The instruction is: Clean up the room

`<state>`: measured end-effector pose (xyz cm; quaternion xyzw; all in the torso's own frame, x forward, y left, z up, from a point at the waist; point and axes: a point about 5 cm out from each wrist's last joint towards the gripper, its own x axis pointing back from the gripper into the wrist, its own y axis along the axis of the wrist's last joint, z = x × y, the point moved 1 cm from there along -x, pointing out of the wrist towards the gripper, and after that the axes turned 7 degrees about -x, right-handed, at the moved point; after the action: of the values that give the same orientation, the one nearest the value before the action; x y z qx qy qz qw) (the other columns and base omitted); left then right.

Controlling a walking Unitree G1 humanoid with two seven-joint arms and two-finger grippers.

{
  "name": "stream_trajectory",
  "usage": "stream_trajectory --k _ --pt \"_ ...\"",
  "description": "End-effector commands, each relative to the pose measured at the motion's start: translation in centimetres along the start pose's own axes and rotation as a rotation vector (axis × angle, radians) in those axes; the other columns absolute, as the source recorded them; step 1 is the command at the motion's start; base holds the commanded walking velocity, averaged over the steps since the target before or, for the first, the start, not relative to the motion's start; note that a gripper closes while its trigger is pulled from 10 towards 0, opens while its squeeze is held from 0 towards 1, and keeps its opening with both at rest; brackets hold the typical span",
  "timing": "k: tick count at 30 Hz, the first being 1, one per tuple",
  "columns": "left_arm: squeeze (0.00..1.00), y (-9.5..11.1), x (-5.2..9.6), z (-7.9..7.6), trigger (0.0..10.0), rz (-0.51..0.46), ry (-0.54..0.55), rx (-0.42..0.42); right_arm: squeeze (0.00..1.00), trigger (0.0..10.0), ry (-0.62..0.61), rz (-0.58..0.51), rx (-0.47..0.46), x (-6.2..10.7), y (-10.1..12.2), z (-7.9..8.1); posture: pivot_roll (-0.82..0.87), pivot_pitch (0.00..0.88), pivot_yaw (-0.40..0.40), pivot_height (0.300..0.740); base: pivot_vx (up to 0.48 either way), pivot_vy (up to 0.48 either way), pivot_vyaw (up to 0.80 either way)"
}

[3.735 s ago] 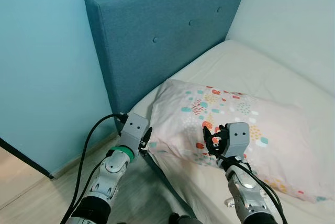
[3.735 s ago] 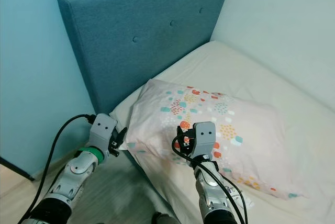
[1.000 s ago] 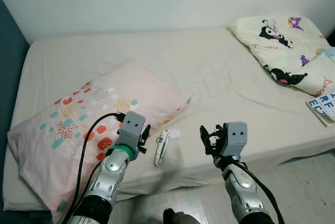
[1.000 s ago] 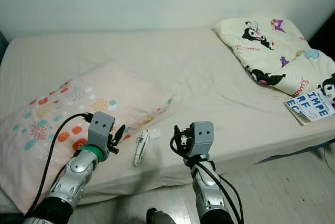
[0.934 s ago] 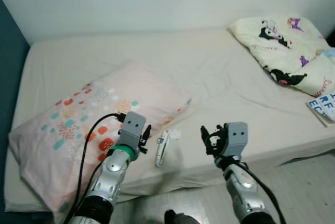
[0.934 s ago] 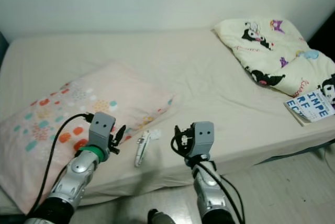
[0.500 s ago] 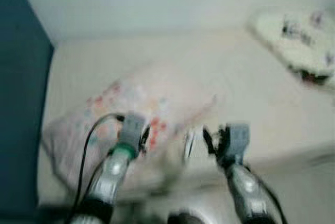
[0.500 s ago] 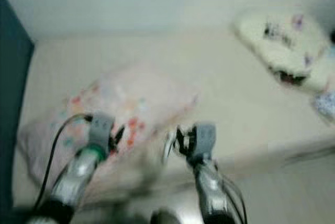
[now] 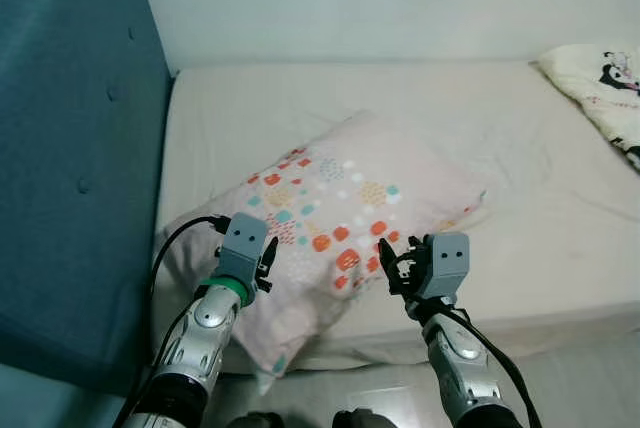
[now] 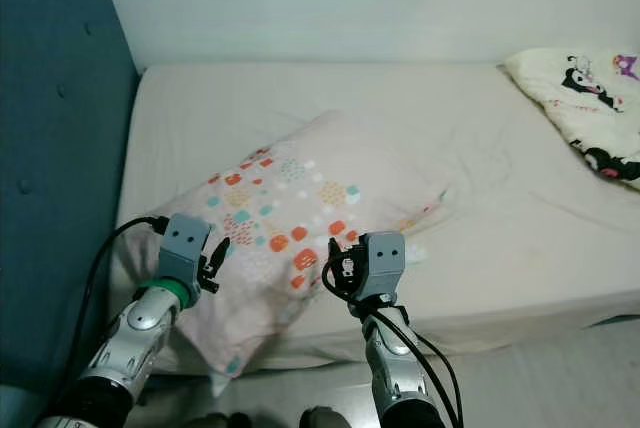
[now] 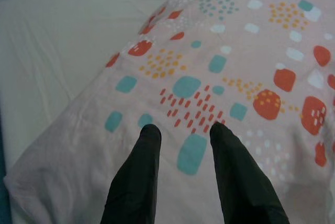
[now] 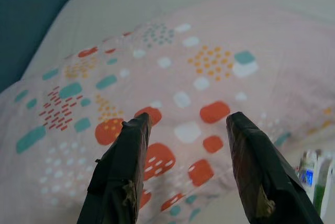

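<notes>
You swung view back headward: pillow (image 9: 340, 208) centred again, left gripper (image 11: 180, 132) and right gripper (image 12: 184, 122) both parted, empty, hovering over it

text: none legible | pillow (image 9: 340, 203): printed spots only | quilt (image 10: 580, 83): cartoon figures, no words
</notes>
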<state>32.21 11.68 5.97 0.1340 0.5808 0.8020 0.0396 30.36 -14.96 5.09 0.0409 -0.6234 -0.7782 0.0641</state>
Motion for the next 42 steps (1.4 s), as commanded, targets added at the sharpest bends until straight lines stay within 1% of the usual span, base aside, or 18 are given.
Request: stream_trajectory --k 1,8,13,21,27,33,42 --pt "0.00 -0.3 0.1 -0.5 10.0 0.005 -0.018 -0.006 0.00 10.0 -0.020 0.021 0.000 0.4 -0.5 -0.5 0.00 0.099 0.001 0.740 0.000 0.000 0.00" --pt "0.00 -0.2 0.2 -0.7 10.0 -0.004 -0.024 0.003 0.00 10.0 -0.018 0.020 -0.001 0.4 -0.5 -0.4 0.00 0.100 0.001 0.740 0.000 0.000 0.00" --pt "0.00 0.0 0.2 -0.7 10.0 -0.019 -0.032 -0.034 0.00 10.0 -0.018 0.021 -0.001 0.4 -0.5 -0.4 0.00 0.101 0.002 0.740 0.000 0.000 0.00" --pt "0.00 0.2 0.2 -0.8 10.0 -0.037 -0.037 -0.042 0.00 10.0 -0.019 0.024 -0.001 0.4 -0.5 -0.4 0.00 0.101 0.000 0.740 0.000 -0.377 0.00" --pt "0.00 0.1 0.2 -0.8 10.0 -0.032 -0.029 -0.043 0.00 10.0 -0.016 0.024 0.003 0.4 -0.5 -0.5 0.00 0.098 -0.002 0.740 0.000 -0.430 0.00" --pt "0.00 -0.3 0.0 -0.3 10.0 0.006 0.011 -0.033 0.00 10.0 -0.012 0.025 0.005 0.3 -0.5 -0.5 0.00 0.092 -0.002 0.740 0.042 0.000 0.00" --pt "0.00 -0.5 -0.1 0.3 10.0 0.021 0.057 -0.047 0.00 10.0 -0.003 0.028 0.007 0.3 -0.5 -0.4 0.00 0.088 -0.002 0.740 0.000 0.000 0.00"
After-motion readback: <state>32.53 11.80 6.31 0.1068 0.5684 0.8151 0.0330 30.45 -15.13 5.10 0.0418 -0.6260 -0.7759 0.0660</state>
